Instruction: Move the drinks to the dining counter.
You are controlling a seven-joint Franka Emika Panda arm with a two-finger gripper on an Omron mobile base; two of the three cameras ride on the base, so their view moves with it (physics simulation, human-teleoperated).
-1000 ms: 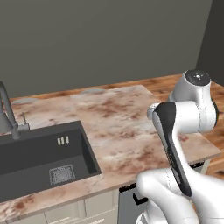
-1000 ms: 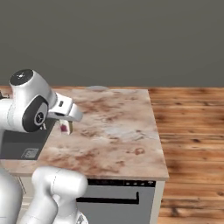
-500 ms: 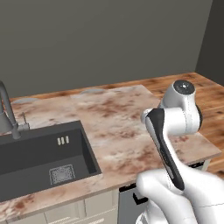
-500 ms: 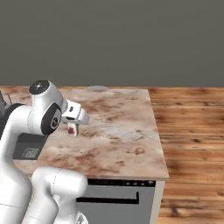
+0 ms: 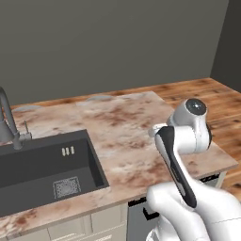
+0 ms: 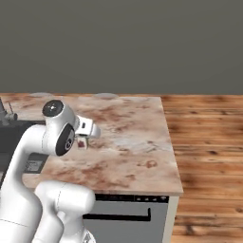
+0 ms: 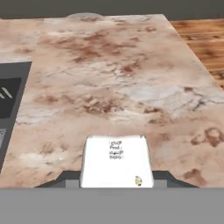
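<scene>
Holding the drink in your gripper, you hover over the dining counter. Bare marble lies ahead; the sink lies to your left.

Arm folded at the elbow, forearm rising to a raised wrist, hand reaching forward over the bench. End effector points downward and forward, its jaws clamped on a small white labelled carton, held above the surface.

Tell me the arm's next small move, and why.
Probably lower the drink straight down onto the dining counter, then release. It is held over bare marbled surface, well to the right of the sink, and apparently isn't resting on it yet.
</scene>
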